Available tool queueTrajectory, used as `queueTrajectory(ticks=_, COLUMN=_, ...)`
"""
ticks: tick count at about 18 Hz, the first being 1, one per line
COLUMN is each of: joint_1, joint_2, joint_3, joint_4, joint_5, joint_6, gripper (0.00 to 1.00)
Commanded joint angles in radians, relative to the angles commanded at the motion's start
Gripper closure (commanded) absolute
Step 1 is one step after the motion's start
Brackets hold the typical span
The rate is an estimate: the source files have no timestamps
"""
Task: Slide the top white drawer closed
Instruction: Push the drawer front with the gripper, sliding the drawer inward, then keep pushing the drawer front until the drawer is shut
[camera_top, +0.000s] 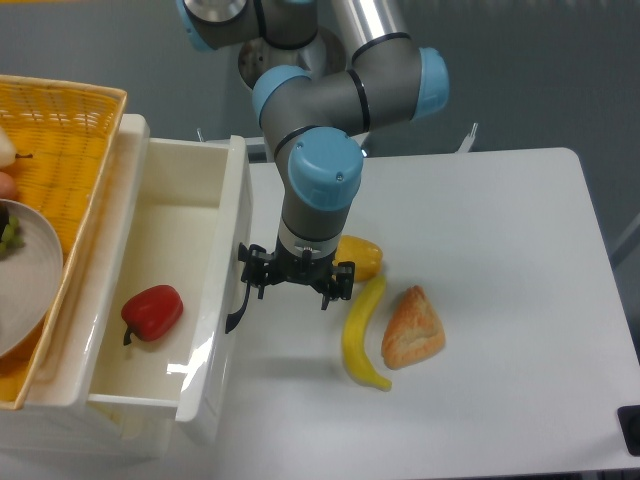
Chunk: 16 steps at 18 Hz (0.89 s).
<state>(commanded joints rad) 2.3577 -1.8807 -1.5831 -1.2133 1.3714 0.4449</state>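
- Gripper (297, 283) hangs just off the front panel of the top white drawer (170, 300), fingers pointing down at the table and spread apart with nothing between them (released, as far as this view allows).
- Yellow wicker basket (70, 130) sits at far left on top of the cabinet, holding a grey plate (30, 290) with some food on it; the plate runs off the edge of the view.
- Next to the right, the top white drawer stands pulled well out from under the basket, its interior open to view. A red pepper (152, 310) lies on its floor near the front.
- Curved black handle (238, 300) projects from the drawer's front panel; the nearest finger is just beside it, and contact cannot be confirmed from here.
- Progress, in my judgement: nothing of the closing is done. The drawer is fully extended, and the whole push back toward the cabinet is left.
- Arm pose: the upper links come down from the top of the scene, the blue-capped wrist joint (322, 175) sits directly above the tool, and the last link drops vertically to the gripper.
- Right of the gripper, on the white table (500, 250), lie a yellow pepper (362, 255) partly behind the fingers, a banana (362, 335), and a pastry (412, 328), all clear of the drawer's path.
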Motion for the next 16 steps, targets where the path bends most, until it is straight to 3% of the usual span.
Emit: queueTrajectory(ticks=16, joint_1=-0.021, joint_2=0.026, joint_3=0.0, joint_4=-0.034, joint_5=-0.002, joint_6=-0.026, gripper=0.0)
